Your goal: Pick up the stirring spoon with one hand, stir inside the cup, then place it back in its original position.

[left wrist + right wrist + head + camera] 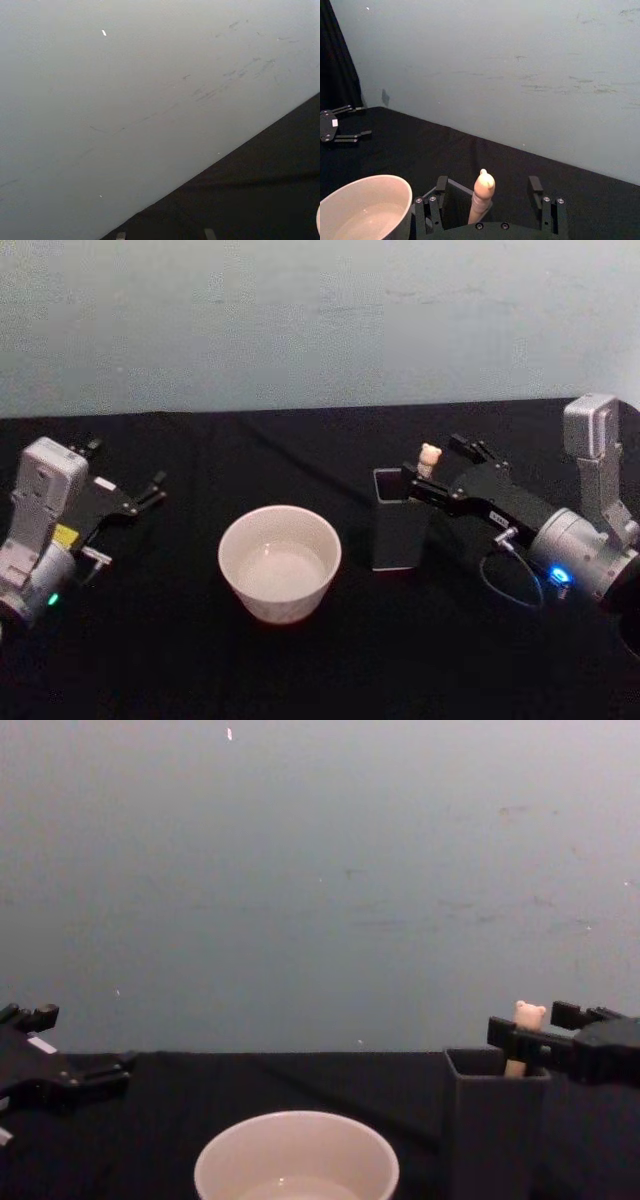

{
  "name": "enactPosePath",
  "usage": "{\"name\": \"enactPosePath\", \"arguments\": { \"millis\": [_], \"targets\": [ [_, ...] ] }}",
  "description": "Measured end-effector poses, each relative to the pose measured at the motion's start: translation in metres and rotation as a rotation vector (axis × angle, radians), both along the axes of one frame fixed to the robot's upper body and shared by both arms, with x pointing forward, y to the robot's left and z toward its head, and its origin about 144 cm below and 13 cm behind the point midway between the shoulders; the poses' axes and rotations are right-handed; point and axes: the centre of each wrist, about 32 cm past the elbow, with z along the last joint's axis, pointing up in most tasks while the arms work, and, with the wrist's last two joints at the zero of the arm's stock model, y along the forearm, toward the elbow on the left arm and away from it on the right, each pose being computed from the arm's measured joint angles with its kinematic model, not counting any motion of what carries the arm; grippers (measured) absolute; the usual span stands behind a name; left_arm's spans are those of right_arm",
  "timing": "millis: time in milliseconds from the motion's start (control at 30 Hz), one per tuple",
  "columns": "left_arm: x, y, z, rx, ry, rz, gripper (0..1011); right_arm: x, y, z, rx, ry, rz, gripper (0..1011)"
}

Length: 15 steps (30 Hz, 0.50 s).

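Observation:
The stirring spoon point(430, 456) stands upright in the dark grey square holder point(398, 530), which is its original position. Its beige bear-head handle point(483, 195) sticks out above the rim. My right gripper point(436, 464) is open at the holder's top, one finger point(441, 183) on each side of the handle with a gap to it. The chest view shows the same: the spoon point(528, 1016), the holder point(495, 1120), and my right gripper point(530, 1026) around the bear head. The cream-white cup point(280, 560) sits left of the holder with clear liquid in it. My left gripper point(150, 490) rests open at the far left.
A black cloth point(330, 660) covers the table, and a pale grey-blue wall point(320, 310) rises along its far edge. A thin dark crease point(290, 455) runs over the cloth behind the cup. There is free cloth between the cup and my left arm.

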Motion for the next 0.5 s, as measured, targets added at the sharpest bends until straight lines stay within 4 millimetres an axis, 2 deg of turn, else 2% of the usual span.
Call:
{"name": "enactPosePath", "arguments": {
  "millis": [500],
  "targets": [
    [0.0000,0.0000,0.0000,0.000,0.000,0.000,1001,0.0014,0.0009,-0.0012,-0.003,0.005,-0.007,1002]
  ]
}}
